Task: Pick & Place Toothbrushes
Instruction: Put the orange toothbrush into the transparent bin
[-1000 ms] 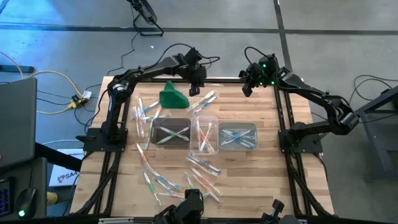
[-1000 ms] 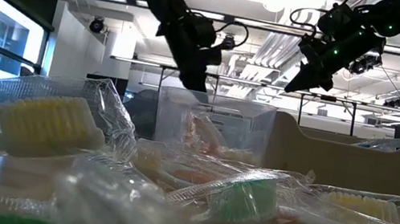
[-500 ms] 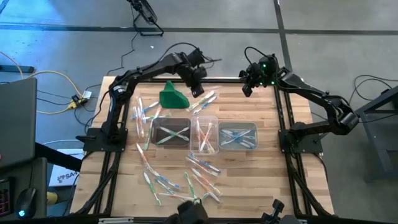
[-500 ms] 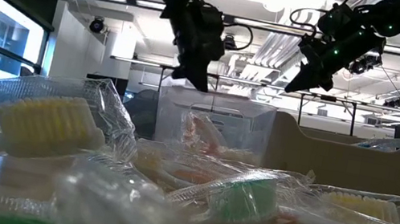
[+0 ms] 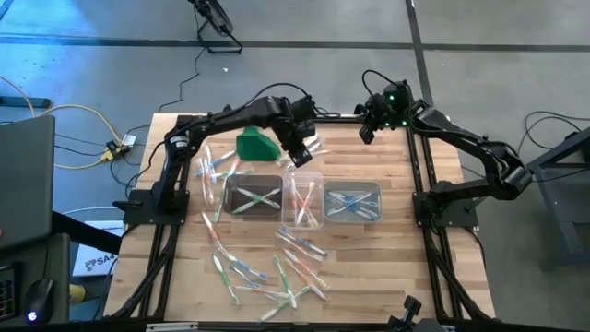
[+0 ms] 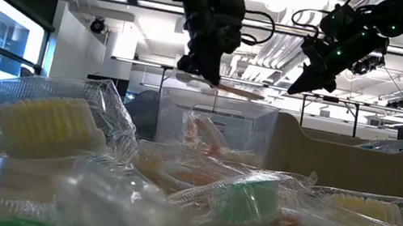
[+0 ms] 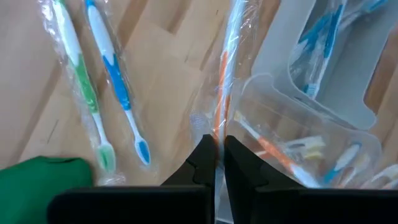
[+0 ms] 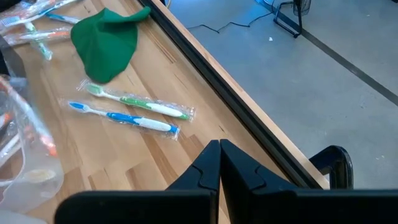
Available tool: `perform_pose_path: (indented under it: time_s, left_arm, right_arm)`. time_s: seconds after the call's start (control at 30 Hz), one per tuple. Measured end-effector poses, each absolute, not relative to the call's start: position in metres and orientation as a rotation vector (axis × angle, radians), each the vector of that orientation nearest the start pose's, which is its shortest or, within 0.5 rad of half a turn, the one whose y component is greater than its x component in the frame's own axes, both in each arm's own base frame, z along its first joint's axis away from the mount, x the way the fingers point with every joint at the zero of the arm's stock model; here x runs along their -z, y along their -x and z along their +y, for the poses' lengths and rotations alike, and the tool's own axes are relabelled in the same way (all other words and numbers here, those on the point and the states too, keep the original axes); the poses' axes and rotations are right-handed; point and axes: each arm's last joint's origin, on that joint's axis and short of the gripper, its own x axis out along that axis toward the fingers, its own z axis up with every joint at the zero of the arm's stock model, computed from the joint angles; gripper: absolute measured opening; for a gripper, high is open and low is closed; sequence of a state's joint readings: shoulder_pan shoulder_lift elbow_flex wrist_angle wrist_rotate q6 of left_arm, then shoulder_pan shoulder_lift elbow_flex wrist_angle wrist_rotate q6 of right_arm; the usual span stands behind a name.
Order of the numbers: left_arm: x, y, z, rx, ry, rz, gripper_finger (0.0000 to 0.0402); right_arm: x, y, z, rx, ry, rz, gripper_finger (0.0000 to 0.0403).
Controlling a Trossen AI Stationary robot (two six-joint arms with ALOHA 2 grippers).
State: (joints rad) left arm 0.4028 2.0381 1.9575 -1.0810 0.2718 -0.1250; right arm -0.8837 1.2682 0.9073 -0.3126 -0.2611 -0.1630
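Note:
My left gripper (image 5: 299, 155) is shut on an orange-and-white toothbrush (image 7: 227, 68) in a clear wrapper. It hangs above the far rim of the middle clear tub (image 5: 304, 199). Two more tubs, the left tub (image 5: 253, 197) and the right tub (image 5: 353, 202), hold toothbrushes. A green toothbrush (image 7: 81, 81) and a blue toothbrush (image 7: 115, 87) lie flat on the wood beside the green lump (image 5: 255, 145). Several wrapped toothbrushes (image 5: 277, 266) lie scattered toward the near edge. My right gripper (image 5: 367, 135) waits shut, in the air over the far right of the table. My left gripper pinches the orange toothbrush, wrapper and all, between its two fingers near its middle. The fingers slant down from the far left. The toothbrush (image 6: 230, 90) sticks out roughly level past the fingertips, lifted clear of table and tub.
More wrapped toothbrushes (image 5: 214, 171) lie by the left arm's frame. The arms' black frame rails (image 5: 419, 184) run along both table sides. In the right wrist view the table's far edge rail (image 8: 205, 62) borders the floor. Bare wood lies near the right front corner (image 5: 387, 267).
My left gripper has swung from near the far edge toward the near edge, rising a little and rolling its wrist, until it hangs above the middle tub's far rim. It stays shut. The orange toothbrush now shows level below it in the low view.

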Motion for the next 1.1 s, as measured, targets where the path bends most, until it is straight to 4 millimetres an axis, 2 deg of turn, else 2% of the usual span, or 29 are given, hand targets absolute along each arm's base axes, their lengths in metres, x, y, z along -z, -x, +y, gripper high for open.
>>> perform_pose_path:
  time_s: [0.1,0.33,0.5,0.7,0.9,1.1]
  left_arm:
    - [-0.293,-0.395,0.153,-0.215,0.47,1.113,0.0008]
    - [-0.307,-0.395,0.118,-0.358,0.403,1.128,0.0008]
    - [-0.321,-0.397,0.078,-0.419,0.393,1.089,0.0008]
    - [-0.326,-0.399,0.026,-0.578,0.379,1.029,0.0008]
    - [-0.322,-0.399,-0.022,-0.715,0.395,0.924,0.0008]
    - [-0.302,-0.395,-0.053,-0.889,0.475,0.781,0.0008]
  right_arm:
    - [-0.265,-0.175,-0.201,0.547,-0.217,0.62,0.0002]
    - [-0.262,-0.173,-0.199,0.542,-0.239,0.653,0.0002]
    - [-0.262,-0.173,-0.199,0.542,-0.24,0.655,0.0002]
    - [-0.262,-0.173,-0.199,0.542,-0.24,0.655,0.0002]
    - [-0.263,-0.173,-0.2,0.542,-0.238,0.651,0.0002]
    - [-0.263,-0.173,-0.199,0.539,-0.239,0.651,0.0002]
